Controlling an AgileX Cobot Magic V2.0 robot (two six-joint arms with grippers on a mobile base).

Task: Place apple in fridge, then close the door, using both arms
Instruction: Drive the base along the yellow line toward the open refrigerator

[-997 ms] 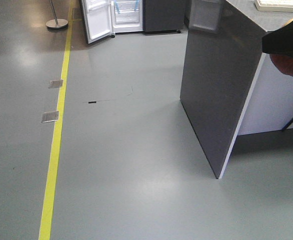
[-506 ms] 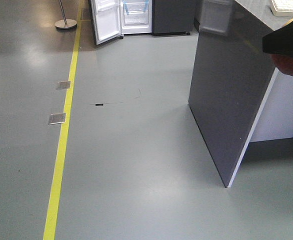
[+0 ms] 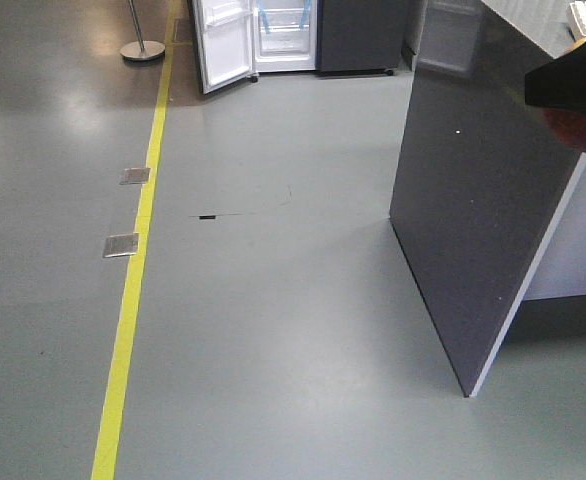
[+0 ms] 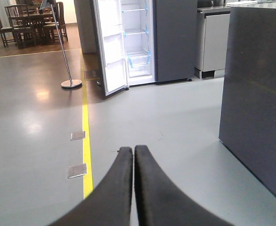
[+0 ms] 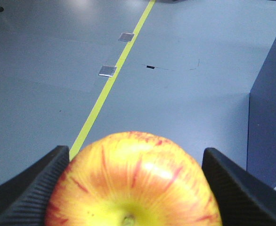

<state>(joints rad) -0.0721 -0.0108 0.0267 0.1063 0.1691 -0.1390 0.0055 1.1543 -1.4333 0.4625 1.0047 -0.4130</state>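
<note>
The apple, yellow with red streaks, fills the bottom of the right wrist view. My right gripper is shut on it, one ribbed finger on each side. In the front view the apple shows red under the black gripper at the right edge. The fridge stands far ahead with its door swung open to the left, white shelves showing inside. My left gripper is shut and empty, held over the floor and pointing toward the fridge.
A tall dark grey counter panel stands close on the right. A yellow floor line runs toward the fridge, with two metal floor plates beside it. A stanchion base stands left of the door. Chairs are far back left.
In the front view the fridge, yellow line and counter have slid to the right and slightly down. The apple stays held in the right gripper.
</note>
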